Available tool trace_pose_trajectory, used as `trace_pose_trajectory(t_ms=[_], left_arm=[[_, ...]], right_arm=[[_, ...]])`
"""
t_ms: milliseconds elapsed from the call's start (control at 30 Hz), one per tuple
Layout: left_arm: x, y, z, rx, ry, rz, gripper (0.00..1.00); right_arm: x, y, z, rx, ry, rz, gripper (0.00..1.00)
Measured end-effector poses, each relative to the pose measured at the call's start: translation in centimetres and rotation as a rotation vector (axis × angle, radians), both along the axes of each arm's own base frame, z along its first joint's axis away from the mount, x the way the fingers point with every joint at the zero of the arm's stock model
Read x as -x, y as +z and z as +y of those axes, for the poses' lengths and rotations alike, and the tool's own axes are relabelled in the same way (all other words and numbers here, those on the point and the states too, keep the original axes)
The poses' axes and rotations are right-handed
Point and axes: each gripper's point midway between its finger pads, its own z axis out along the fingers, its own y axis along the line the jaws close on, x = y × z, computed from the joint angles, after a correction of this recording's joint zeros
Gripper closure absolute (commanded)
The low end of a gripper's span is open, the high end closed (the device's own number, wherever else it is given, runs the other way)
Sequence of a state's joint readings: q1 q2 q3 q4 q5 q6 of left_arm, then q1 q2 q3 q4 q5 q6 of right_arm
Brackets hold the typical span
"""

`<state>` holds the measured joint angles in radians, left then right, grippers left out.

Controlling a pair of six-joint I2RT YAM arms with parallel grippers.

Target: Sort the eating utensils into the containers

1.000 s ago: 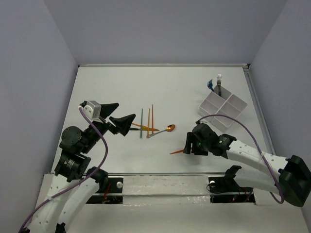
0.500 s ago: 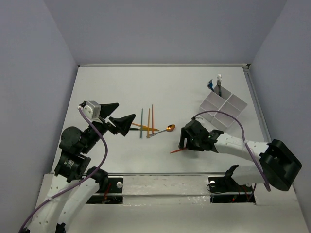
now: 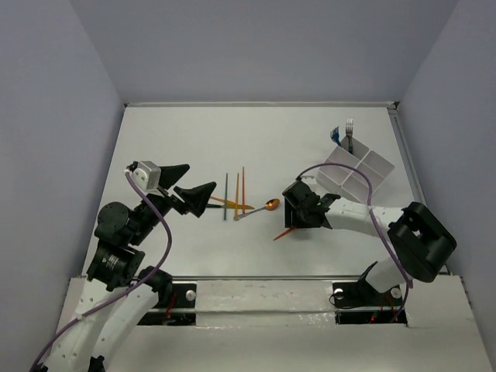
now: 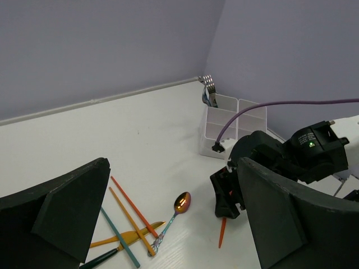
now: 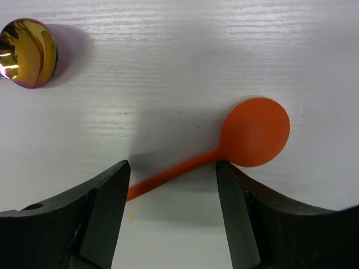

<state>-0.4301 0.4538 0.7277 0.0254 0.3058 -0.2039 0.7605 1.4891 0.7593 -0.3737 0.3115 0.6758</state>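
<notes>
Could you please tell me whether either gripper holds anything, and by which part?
Nothing is held. The right gripper stands open astride the handle of the orange spoon, by its bowl; the left gripper is open and empty.

**Arm poses, overhead and wrist views.** The left arm (image 3: 118, 232) stands up from its base at the near left with the elbow folded and the wrist held well above the surface (image 3: 178, 132). The left pincer (image 3: 201, 177) points toward the middle, jaws spread wide with nothing between them. The right arm (image 3: 364, 222) lies low, reaching leftward from a bent elbow at the near right. The right pincer (image 3: 297, 214) is turned down close to the surface, its fingers (image 5: 95, 213) parted with a clear gap between the tips.
</notes>
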Motion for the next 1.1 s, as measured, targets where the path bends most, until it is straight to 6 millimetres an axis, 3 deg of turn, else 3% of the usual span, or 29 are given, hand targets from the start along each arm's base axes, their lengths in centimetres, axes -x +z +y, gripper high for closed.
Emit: trace_pose_trajectory(t_ms=[133, 167, 267, 533, 733, 967, 1033, 1100], left_arm=[[0.0, 0.0, 0.0, 0.0, 0.0, 0.0, 0.01], [0.0, 0.0, 0.0, 0.0, 0.0, 0.0, 0.01], [0.1, 0.2, 0.1, 0.003, 0.002, -0.006, 0.01], [0.6, 0.4, -0.1, 0.008, -0.013, -0.016, 0.01], [0.6, 0.4, -0.1, 0.009, -0.012, -0.017, 0.01], [0.6, 0.4, -0.1, 0.01, -0.011, -0.017, 0.01], [0.6, 0.4, -0.1, 0.01, -0.01, -0.017, 0.01], [0.6, 0.4, -0.1, 0.01, -0.011, -0.017, 0.01]], right_arm=[[-0.5, -0.2, -0.3, 0.04, -0.003, -0.001, 0.41], [-0.7, -0.2, -0.4, 0.055, -0.003, -0.003, 0.5], [-1.4, -0.2, -0.3, 0.072, -0.014, -0.005, 0.64], [-2.2, -0.2, 0.3, 0.06, -0.022, -0.017, 0.88], [-2.0, -0.2, 0.2, 0.045, -0.02, -0.022, 1.0], [-1.8, 0.1, 0.0, 0.031, -0.02, -0.031, 1.0], [-1.4, 1.1, -0.5, 0.024, -0.018, -0.048, 1.0], [-1.9, 3.7, -0.6, -0.011, -0.021, -0.118, 1.0]])
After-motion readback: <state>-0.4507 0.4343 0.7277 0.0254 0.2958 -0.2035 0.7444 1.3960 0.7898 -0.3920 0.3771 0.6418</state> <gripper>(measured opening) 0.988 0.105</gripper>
